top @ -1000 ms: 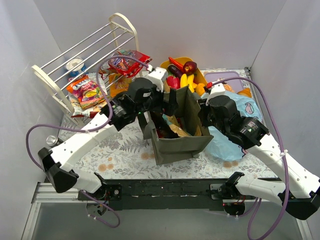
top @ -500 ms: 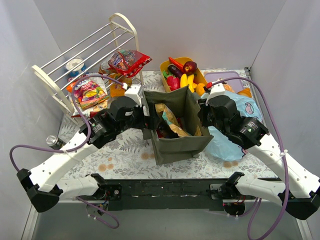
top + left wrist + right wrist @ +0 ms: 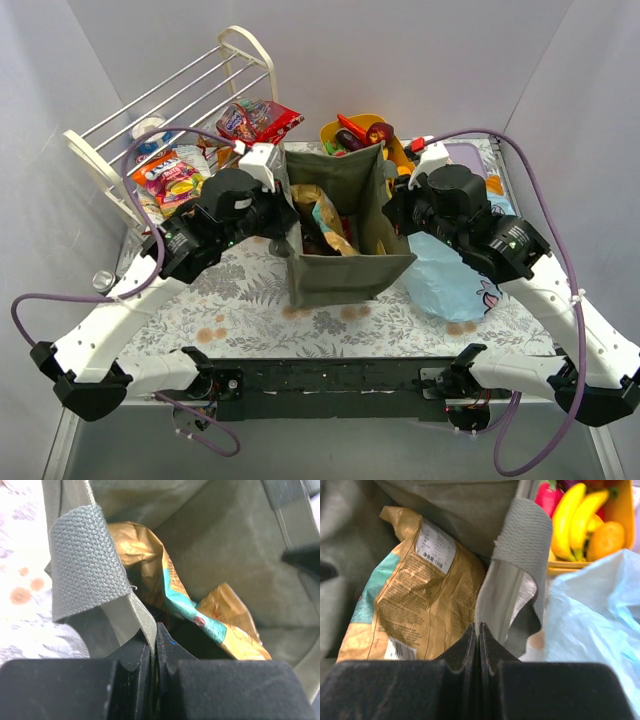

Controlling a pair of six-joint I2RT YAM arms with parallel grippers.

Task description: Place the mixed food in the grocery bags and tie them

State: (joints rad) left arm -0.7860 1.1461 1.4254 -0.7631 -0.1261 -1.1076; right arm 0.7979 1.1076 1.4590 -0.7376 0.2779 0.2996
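The olive-green tote stands open mid-table between both arms. My left gripper is shut on the tote's left rim, next to a webbing strap; the fabric is pinched between its jaws. My right gripper is shut on the right rim, beside the other strap. Inside lie a tan paper packet and a gold-and-teal snack packet. The light-blue bag lies crumpled to the tote's right. Toy bananas and an orange sit in the tub behind.
The yellow tub of toy fruit stands just behind the tote. A white wire rack fills the back left, with snack packets on and under it. A small can sits by the left wall. Walls close in on both sides.
My left gripper came back from over the tote near the tub to the tote's left rim and shut on it. The tote now stands squarer and a little farther back. The right gripper kept its grip.
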